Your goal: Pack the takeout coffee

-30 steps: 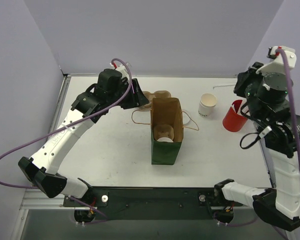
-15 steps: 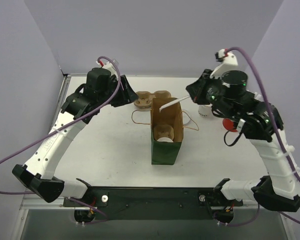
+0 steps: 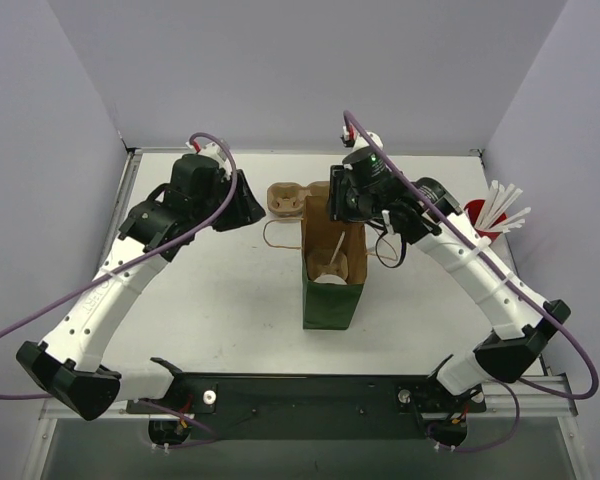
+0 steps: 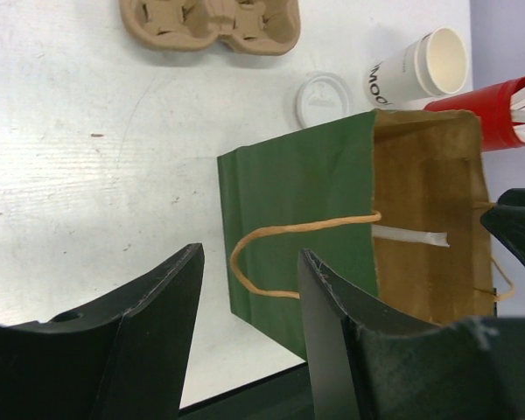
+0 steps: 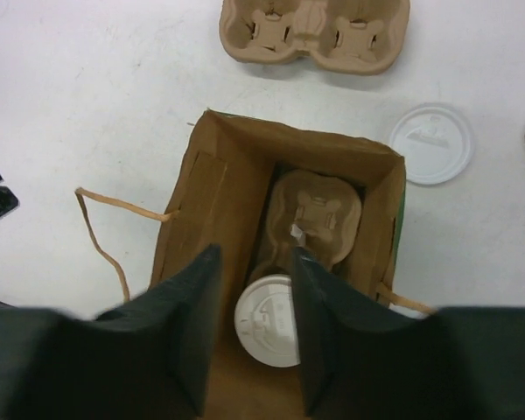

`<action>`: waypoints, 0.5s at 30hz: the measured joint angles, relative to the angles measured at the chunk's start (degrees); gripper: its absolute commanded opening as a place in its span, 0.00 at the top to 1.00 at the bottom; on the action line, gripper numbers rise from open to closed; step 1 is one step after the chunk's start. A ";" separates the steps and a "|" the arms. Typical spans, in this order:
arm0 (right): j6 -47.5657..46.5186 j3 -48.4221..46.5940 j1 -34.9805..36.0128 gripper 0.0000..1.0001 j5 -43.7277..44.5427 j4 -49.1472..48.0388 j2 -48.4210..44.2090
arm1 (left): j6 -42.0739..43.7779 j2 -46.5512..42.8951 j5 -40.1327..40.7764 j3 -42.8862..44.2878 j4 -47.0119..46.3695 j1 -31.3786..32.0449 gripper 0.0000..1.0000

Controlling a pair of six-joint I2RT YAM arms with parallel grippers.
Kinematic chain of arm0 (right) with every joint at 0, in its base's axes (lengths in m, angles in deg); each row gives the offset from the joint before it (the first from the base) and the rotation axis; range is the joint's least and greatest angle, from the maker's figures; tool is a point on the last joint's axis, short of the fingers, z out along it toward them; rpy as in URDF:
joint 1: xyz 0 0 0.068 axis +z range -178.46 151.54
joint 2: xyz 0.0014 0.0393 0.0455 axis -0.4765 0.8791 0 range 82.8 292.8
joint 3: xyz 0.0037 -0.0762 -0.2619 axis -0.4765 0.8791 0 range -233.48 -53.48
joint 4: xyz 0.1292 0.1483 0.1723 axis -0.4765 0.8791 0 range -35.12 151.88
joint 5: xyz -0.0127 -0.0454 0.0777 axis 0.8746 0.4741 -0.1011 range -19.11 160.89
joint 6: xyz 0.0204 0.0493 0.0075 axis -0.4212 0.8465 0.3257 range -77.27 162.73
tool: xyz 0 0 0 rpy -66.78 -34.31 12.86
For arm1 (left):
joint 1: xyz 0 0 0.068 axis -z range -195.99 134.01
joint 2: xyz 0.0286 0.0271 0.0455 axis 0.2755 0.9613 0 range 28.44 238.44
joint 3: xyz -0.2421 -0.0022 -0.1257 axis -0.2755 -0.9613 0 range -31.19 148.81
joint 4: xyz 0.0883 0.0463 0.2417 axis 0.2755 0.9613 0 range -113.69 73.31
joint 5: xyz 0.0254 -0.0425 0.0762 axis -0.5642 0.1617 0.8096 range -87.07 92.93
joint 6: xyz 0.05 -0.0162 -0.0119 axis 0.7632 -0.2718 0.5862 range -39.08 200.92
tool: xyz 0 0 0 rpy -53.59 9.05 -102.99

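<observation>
Cup (image 5: 267, 331) in bag (image 5: 214, 188), under right jaws: part-open, empty | left jaws: open, empty

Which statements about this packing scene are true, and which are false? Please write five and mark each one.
1. A lidded cup sits in a carrier inside the paper bag. True.
2. Both white cups are in the bag. False: the open cup is on the table, beside the red cup.
3. A loose lid lies on the table outside the bag. True.
4. The left tool grips the bag's handle. False: it is open, holds nothing and is apart from the bag.
5. The right tool is above the bag's opening. True.
</observation>
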 measured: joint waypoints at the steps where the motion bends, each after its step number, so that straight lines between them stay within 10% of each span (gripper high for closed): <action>1: 0.11 -0.04 -0.28 0.39 -0.68 -0.07 0.35 | 0.13 -0.04 0.22 -0.48 0.15 0.00 0.43; 6: 0.98 -0.50 -1.22 0.15 -2.73 -0.22 0.63 | 0.50 -0.46 0.85 -2.97 0.22 0.00 0.13; 15: 2.69 2.27 -11.37 0.10 -4.83 -0.68 -8.26 | 0.79 -2.38 5.97 -5.27 0.50 -0.07 0.08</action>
